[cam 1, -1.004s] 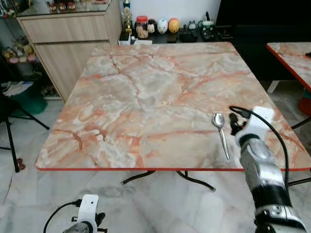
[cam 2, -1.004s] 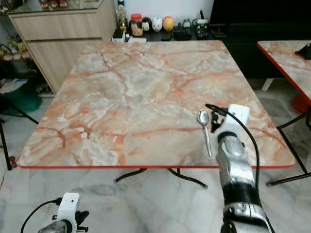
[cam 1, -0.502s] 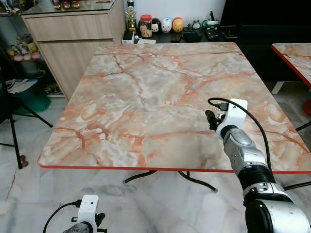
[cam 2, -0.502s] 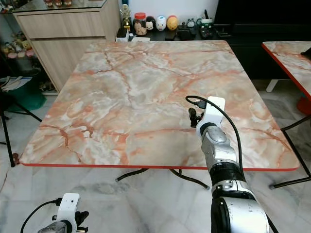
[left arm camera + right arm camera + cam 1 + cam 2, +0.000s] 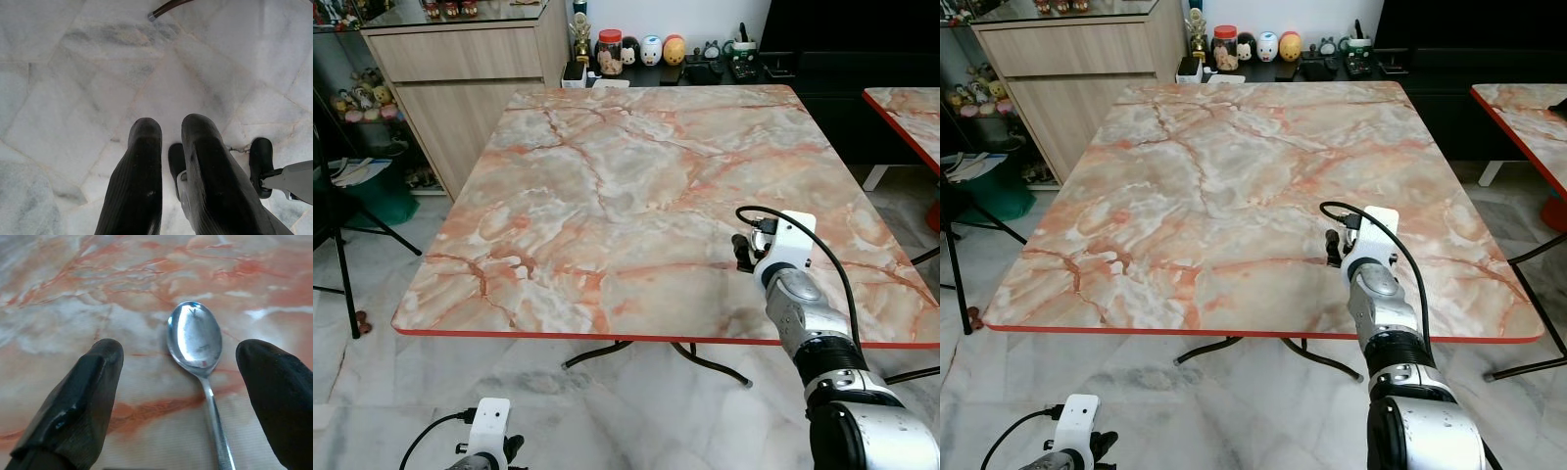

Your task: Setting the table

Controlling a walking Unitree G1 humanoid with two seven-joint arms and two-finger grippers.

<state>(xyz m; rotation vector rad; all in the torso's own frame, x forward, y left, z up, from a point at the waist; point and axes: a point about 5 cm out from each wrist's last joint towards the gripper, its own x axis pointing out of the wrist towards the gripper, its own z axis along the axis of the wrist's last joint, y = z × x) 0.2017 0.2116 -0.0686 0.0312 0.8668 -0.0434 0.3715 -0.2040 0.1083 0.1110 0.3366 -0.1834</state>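
Right gripper [image 5: 178,387] hovering over the marble table [image 5: 607,176], fingers spread wide astride a spoon [image 5: 195,340], gripping nothing

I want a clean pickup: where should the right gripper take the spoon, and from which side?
Take the spoon by its thin handle, just behind the bowl, coming straight down; it lies flat on the table between the open right gripper fingers.

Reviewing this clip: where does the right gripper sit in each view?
Left eye view: right gripper over the marble table, near its front right edge.
Right eye view: same spot, right gripper.
Right wrist view: right gripper open, either side of the spoon.
Shared landmark: the marble table's orange veins.
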